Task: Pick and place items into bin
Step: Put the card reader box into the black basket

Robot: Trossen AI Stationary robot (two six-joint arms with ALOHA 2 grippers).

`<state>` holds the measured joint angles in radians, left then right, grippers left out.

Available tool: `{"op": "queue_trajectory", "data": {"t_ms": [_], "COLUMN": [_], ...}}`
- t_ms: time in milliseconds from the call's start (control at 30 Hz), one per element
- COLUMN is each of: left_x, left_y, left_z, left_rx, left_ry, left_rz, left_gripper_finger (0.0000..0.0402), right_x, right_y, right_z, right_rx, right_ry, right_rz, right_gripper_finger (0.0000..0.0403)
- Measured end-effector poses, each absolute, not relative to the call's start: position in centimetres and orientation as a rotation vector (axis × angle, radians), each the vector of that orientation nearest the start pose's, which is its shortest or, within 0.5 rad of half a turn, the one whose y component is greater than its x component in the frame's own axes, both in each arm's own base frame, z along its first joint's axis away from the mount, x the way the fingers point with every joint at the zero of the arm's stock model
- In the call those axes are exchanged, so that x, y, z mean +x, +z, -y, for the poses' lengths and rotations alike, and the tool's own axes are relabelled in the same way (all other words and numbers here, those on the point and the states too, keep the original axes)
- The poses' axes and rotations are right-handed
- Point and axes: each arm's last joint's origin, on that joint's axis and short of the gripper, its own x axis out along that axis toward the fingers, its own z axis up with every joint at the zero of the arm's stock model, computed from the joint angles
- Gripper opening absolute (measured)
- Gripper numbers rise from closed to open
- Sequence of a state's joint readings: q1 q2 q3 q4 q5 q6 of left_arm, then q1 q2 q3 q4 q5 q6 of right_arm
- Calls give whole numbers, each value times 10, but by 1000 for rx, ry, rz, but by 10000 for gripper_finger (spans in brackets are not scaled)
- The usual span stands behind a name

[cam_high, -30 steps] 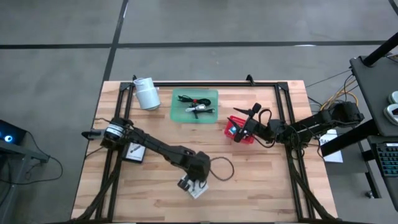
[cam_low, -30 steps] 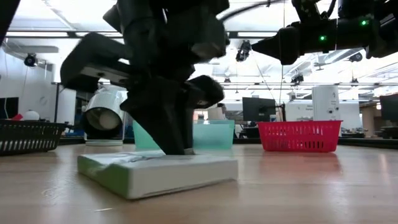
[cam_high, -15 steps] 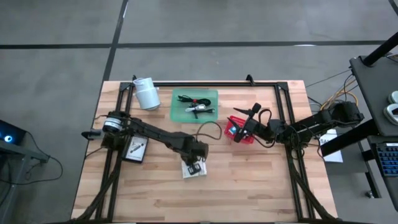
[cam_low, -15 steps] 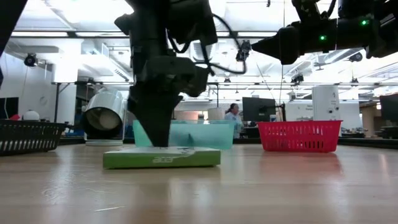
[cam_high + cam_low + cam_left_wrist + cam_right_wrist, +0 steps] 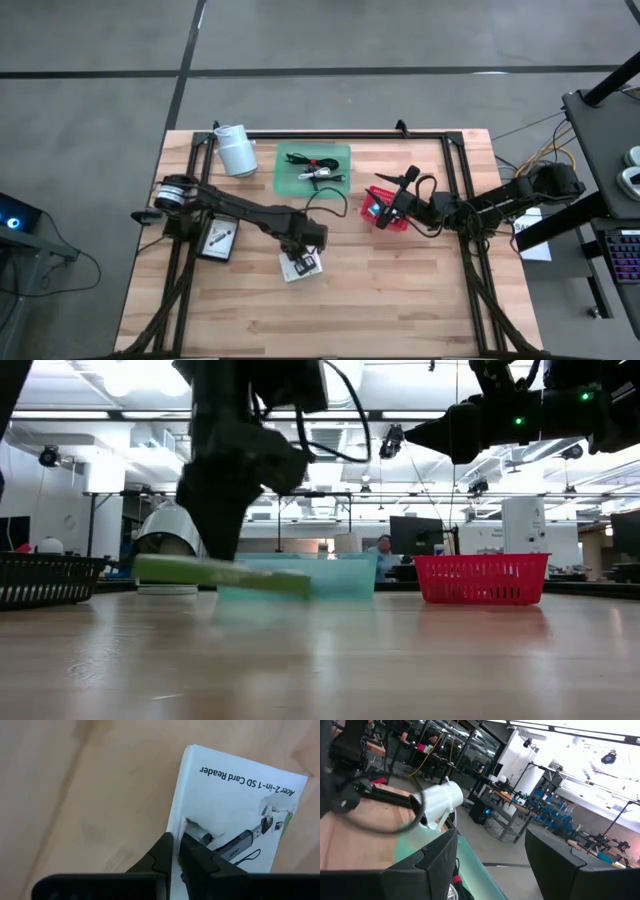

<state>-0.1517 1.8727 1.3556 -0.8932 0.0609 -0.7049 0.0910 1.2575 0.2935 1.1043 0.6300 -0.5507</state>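
Observation:
My left gripper (image 5: 303, 252) is near the table's middle, shut on a white printed card box (image 5: 297, 268) reading "Acer 2-in-1 SD Card Reader" (image 5: 240, 805). In the low view the box (image 5: 222, 572) shows its green edge and hangs tilted above the wood. A second white card (image 5: 216, 240) lies flat beside the left arm. The green bin (image 5: 313, 168) holds thin black cables (image 5: 318, 172). My right gripper (image 5: 388, 206) waits open over the red basket (image 5: 386, 214). My left gripper pinches the card box by one long edge (image 5: 176, 831), at a torn spot in the printed face, between its two fingers (image 5: 164, 851). The fingers come from above, pointing down. The box is lifted clear of the table and tilted, one end lower (image 5: 285, 584).
A white cylindrical container (image 5: 236, 150) lies at the far left, next to the green bin. A dark basket (image 5: 45, 578) shows at the low view's left. The black frame rails (image 5: 455, 170) run along the table's sides. Bare wood (image 5: 400, 300) lies on the near side.
My left gripper has moved toward the table's far edge and a little left, toward the green bin, staying shut on the card box. The box first slid along the wood, then came up clear of it and tipped.

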Motion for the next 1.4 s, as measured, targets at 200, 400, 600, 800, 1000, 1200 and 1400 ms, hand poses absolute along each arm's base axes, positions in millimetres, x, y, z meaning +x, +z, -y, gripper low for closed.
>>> {"op": "queue_trajectory", "data": {"t_ms": [200,400,600,800,1000,1200,1400], "left_x": [327,290,248,221,206,189,165], "left_y": [223,256,277,282,271,264,256], "left_z": [54,55,57,61,63,61,53], "left_rx": [-524,-515,-521,-493,-524,-581,-646], "left_ry": [497,721,946,1117,1172,1209,1277], "left_rz": [-1370,-1319,-1273,-1248,-1233,-1250,-1216], "left_gripper_finger": [3,2,2,2,1,1,1], "right_x": [219,219,218,218,218,218,218], "right_y": [200,200,201,202,202,202,202], "right_z": [-3,-3,-3,-3,-3,-3,-3], "right_rx": [-488,-488,-488,-485,-484,-484,-484], "right_ry": [-560,-560,-560,-561,-562,-562,-561], "right_rz": [-19,-19,-16,-8,-7,-6,-7], "right_gripper_finger": [219,219,219,219,219,219,219]}}
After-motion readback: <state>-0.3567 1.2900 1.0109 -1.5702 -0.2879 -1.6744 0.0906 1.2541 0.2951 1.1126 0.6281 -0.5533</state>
